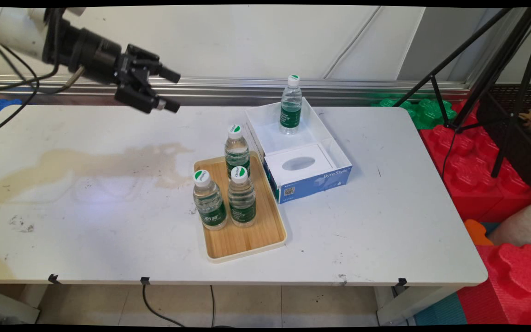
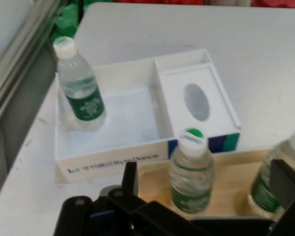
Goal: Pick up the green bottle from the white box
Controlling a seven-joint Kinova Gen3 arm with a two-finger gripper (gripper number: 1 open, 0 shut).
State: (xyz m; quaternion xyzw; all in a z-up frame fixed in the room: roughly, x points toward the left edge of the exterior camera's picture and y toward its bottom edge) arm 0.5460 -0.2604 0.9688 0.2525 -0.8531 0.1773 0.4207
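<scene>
The gripper (image 1: 169,90) hangs high over the table's (image 1: 85,221) far left part, its two black fingers spread apart with nothing between them, touching nothing. Below it and off to its right in the main view stands a bamboo tray (image 1: 251,235) carrying three water bottles with green labels: the front-left bottle (image 1: 209,200), the front-right bottle (image 1: 241,197) just beside it, and the rear bottle (image 1: 237,151) behind them. Further from the gripper, touching the tray's right rim, sits a white and blue box (image 1: 334,159); a tissue pack (image 1: 298,163) with an oval slot fills its near end, and a fourth bottle (image 1: 291,106) stands upright at its far end, well apart from the gripper.

Only the main view shows the whole tray, the brownish shadow (image 1: 85,163) on the table beneath the arm, the tripod (image 1: 491,69) and the red foam blocks (image 1: 477,175) at the right. The hand view looks down into the box (image 2: 113,160) past the fingers (image 2: 130,178) and shows its bottle (image 2: 81,91) in a corner beside the wall side. There the tissue pack (image 2: 196,98) fills the other end. One tray bottle (image 2: 191,172) is whole there, another (image 2: 280,182) is cut off at the right edge behind a finger, and the third is out of that view. The label print cannot be read in either view.
</scene>
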